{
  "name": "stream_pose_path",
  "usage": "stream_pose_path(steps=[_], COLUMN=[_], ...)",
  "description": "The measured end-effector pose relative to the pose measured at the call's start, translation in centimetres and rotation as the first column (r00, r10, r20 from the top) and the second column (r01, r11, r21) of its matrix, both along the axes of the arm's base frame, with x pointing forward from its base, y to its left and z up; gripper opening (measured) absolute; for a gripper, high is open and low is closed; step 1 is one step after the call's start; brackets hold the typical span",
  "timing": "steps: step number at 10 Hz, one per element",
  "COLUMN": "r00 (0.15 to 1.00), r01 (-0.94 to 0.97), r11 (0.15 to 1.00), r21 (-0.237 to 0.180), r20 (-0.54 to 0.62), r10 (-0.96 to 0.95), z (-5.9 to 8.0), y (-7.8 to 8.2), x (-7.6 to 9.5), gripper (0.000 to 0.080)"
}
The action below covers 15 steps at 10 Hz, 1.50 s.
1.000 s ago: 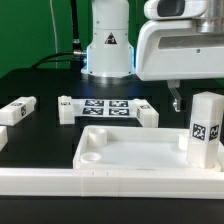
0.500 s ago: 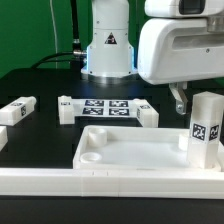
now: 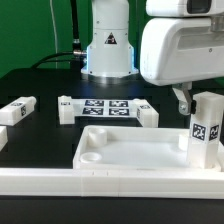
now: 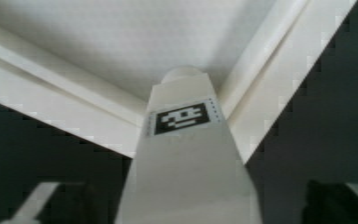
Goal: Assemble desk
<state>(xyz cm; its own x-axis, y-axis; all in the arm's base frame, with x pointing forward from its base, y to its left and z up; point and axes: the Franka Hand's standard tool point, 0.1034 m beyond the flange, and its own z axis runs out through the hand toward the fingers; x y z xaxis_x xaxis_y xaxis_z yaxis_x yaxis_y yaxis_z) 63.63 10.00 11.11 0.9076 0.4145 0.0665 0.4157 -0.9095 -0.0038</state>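
The desk slab [image 3: 130, 152] lies flat at the front, rim up, with a round socket showing at its near-left corner. One leg [image 3: 206, 128] stands upright at the slab's right end, tag facing the camera. My gripper [image 3: 182, 104] hangs just behind the leg's top, on its left in the exterior view. In the wrist view the leg [image 4: 190, 130] runs between my two fingers [image 4: 44, 205], with a dark gap on each side. The gripper [image 4: 190, 212] is open and touches nothing. The slab's rim [image 4: 87, 70] shows behind the leg.
A second leg [image 3: 17, 111] lies at the exterior view's left. Two more legs [image 3: 66, 108] [image 3: 148, 113] lie at either end of the marker board [image 3: 107, 107] behind the slab. A long white border rail [image 3: 100, 184] runs along the front. The robot base [image 3: 107, 50] stands behind.
My gripper has turned in place. The parts on the table have not moved.
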Motion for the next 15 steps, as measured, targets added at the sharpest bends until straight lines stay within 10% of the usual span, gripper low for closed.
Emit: stream_pose_path(steps=[1, 2, 8, 15], r00=[1.000, 1.000, 0.957, 0.604], r01=[0.000, 0.000, 0.291, 0.797], r11=[1.000, 1.000, 0.957, 0.603], r21=[0.000, 0.000, 0.021, 0.033], r20=[0.000, 0.000, -0.014, -0.041], r10=[0.000, 0.000, -0.290, -0.796], z=[0.0, 0.0, 0.0, 0.0], y=[0.0, 0.0, 0.0, -1.6], x=[0.0, 0.0, 0.0, -0.1], gripper=[0.0456, 0.0283, 0.0288, 0.0295])
